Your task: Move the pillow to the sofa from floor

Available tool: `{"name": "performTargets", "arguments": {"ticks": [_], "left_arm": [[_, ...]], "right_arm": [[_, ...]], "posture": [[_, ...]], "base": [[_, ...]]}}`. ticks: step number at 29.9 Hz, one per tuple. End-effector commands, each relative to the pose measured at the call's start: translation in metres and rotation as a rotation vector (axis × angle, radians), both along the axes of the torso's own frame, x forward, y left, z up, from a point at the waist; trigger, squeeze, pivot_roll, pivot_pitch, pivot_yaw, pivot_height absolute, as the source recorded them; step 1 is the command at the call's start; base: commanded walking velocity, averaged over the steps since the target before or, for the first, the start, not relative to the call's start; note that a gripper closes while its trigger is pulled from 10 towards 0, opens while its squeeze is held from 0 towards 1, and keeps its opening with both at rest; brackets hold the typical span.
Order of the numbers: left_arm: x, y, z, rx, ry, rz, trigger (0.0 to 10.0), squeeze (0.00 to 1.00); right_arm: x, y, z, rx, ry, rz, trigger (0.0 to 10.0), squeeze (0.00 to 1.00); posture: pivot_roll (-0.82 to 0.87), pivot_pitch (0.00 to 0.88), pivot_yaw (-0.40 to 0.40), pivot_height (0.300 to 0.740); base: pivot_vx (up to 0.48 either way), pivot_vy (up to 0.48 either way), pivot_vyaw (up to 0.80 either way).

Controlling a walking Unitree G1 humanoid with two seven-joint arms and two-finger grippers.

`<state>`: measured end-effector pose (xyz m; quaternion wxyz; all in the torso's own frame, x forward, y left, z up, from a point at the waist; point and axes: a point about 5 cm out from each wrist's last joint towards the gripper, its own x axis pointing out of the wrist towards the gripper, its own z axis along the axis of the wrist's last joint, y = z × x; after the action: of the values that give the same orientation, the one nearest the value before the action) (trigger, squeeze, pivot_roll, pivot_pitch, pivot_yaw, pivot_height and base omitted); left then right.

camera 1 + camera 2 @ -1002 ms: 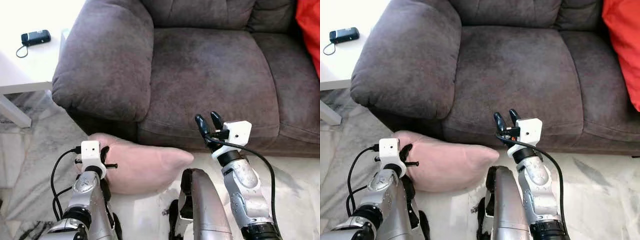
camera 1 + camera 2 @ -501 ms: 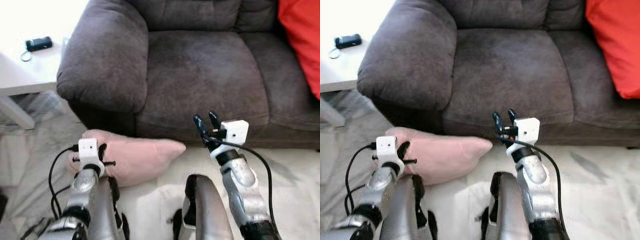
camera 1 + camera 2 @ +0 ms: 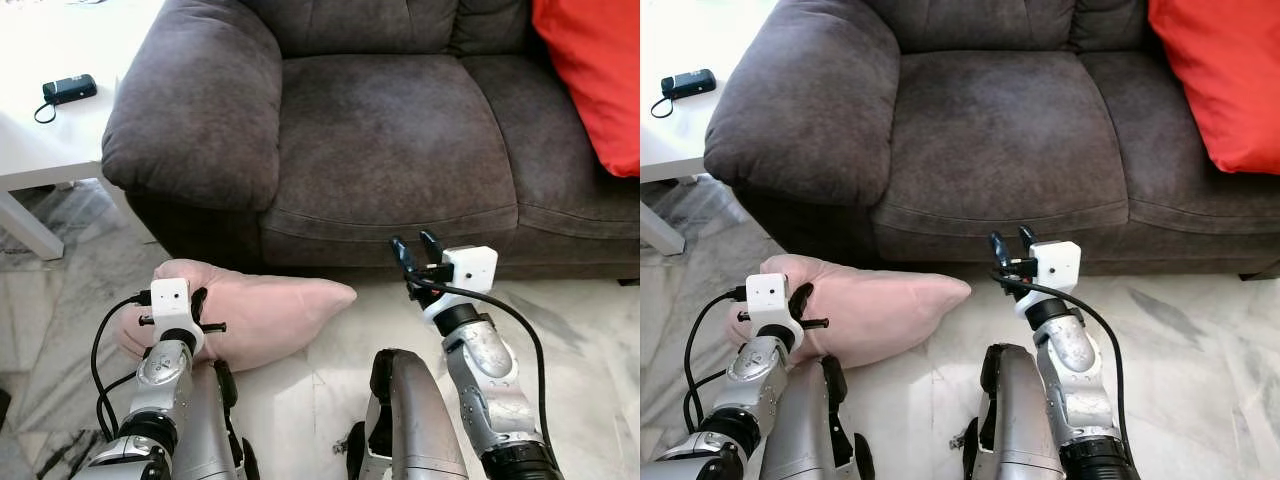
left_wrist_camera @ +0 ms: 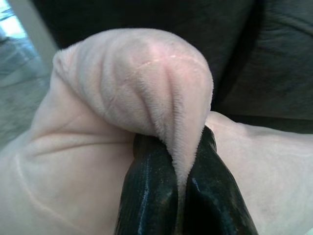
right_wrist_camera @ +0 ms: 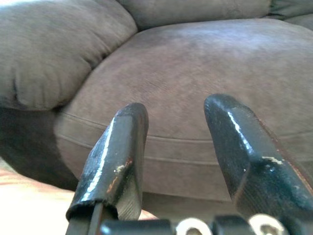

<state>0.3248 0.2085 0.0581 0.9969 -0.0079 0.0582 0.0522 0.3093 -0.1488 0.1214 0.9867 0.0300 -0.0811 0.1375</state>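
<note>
In front of the sofa (image 3: 390, 150), the pink pillow (image 3: 265, 310) hangs from the left gripper, off the floor; only the camera view has shifted. The left gripper (image 4: 178, 188) stays clamped on a pillow fold; the right gripper (image 3: 418, 250) hovers with fingers apart. Lifting has begun.

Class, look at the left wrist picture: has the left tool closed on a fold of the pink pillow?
Yes, the left tool pinches a fold of the pink pillow between its two black fingers.
</note>
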Motion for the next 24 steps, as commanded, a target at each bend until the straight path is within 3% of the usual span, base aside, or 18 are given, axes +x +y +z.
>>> {"name": "performTargets", "arguments": {"ticks": [1,24], "left_arm": [[0.0025,0.0015,0.0080,0.000,-0.051,0.008,10.0,0.00],[0.0017,0.0014,0.0059,0.010,-0.035,-0.012,10.0,0.00]], "right_arm": [[-0.0011,-0.0005,-0.0031,0.005,0.009,-0.006,10.0,0.00],[0.0008,0.0036,-0.0074,0.005,0.026,-0.007,10.0,0.00]], "posture": [[0.03,0.200,-0.039,0.500],[0.04,0.196,-0.032,0.633]], "base": [[0.000,0.000,0.00],[0.000,0.000,0.00]]}}
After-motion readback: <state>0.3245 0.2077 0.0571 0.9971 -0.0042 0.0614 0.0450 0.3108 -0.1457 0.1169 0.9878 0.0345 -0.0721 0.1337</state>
